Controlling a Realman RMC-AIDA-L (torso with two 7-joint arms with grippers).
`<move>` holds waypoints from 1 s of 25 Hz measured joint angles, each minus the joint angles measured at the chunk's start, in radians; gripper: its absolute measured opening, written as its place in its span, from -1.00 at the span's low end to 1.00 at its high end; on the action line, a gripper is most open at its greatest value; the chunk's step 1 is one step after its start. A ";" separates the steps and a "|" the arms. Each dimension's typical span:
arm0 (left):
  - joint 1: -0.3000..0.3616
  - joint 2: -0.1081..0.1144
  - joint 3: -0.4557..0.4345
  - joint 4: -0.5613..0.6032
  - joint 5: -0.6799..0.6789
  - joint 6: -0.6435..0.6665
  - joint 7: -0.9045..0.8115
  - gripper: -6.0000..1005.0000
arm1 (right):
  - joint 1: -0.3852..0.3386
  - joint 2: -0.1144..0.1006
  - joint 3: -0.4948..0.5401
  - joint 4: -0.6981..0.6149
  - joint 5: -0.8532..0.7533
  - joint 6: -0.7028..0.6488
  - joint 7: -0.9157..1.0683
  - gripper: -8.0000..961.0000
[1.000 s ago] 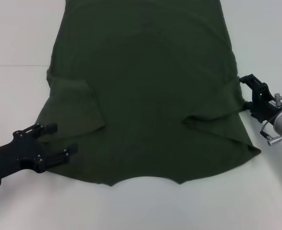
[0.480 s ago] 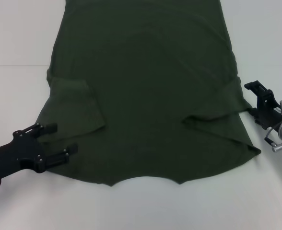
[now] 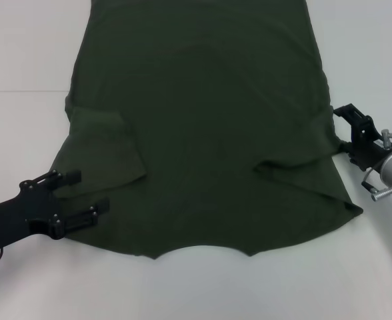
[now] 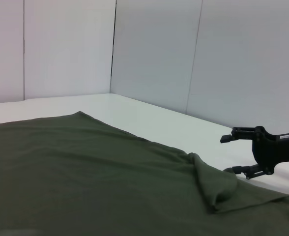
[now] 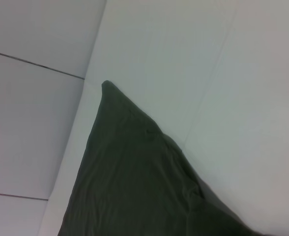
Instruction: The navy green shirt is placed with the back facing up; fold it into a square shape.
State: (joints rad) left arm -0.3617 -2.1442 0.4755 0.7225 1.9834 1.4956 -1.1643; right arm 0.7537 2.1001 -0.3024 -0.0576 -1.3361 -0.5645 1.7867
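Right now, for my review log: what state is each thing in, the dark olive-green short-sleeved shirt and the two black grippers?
Dark olive-green short-sleeved shirt: spread flat on the white table, both sleeves folded in onto the body, body not yet folded.
Left gripper: open, raised over the shirt's left edge near the shoulder, fingers above the fabric edge.
Right gripper: open, at the shirt's right edge beside the folded sleeve, holding nothing.

Shirt (image 3: 203, 127) flat on table (image 3: 23, 53); left gripper (image 3: 83, 195) at left edge, right gripper (image 3: 341, 127) at right edge

A plain white table (image 3: 23, 53) stands before pale panelled walls (image 4: 159, 49).
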 joint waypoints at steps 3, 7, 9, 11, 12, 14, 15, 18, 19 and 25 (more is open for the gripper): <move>0.001 0.000 0.000 0.000 0.000 0.000 0.000 0.72 | 0.015 0.000 0.003 0.000 0.000 0.012 -0.007 0.93; 0.004 0.000 0.000 0.000 0.000 -0.001 0.000 0.72 | 0.029 0.000 0.003 -0.001 0.000 0.024 -0.018 0.93; 0.005 -0.001 0.000 0.000 0.000 -0.001 0.000 0.72 | 0.029 0.000 0.003 -0.001 0.000 0.025 -0.019 0.93; 0.006 -0.002 0.000 0.000 0.000 -0.002 0.000 0.72 | 0.028 0.000 0.003 -0.001 0.000 0.025 -0.019 0.93; 0.006 -0.002 0.000 0.000 0.000 -0.002 0.000 0.72 | 0.027 0.000 0.003 -0.001 0.000 0.025 -0.019 0.93; 0.007 -0.002 0.000 0.000 0.000 -0.003 0.000 0.72 | 0.026 0.000 0.002 -0.001 0.000 0.025 -0.019 0.94; 0.007 -0.002 0.000 0.000 0.000 -0.003 0.000 0.72 | 0.025 0.000 0.001 -0.001 0.000 0.025 -0.019 0.94; 0.007 -0.002 0.000 0.000 0.000 -0.003 0.000 0.72 | 0.024 0.000 -0.002 0.001 0.000 0.024 -0.019 0.94; 0.007 -0.002 0.000 0.000 0.000 -0.004 0.000 0.72 | 0.024 0.000 -0.004 0.001 -0.002 0.015 -0.020 0.94; 0.009 -0.002 0.000 0.000 0.000 -0.008 0.000 0.72 | 0.033 -0.004 -0.092 -0.007 -0.016 -0.217 -0.155 0.66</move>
State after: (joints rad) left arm -0.3530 -2.1461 0.4755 0.7225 1.9834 1.4877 -1.1643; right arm 0.7868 2.0961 -0.3943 -0.0644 -1.3524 -0.7810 1.6318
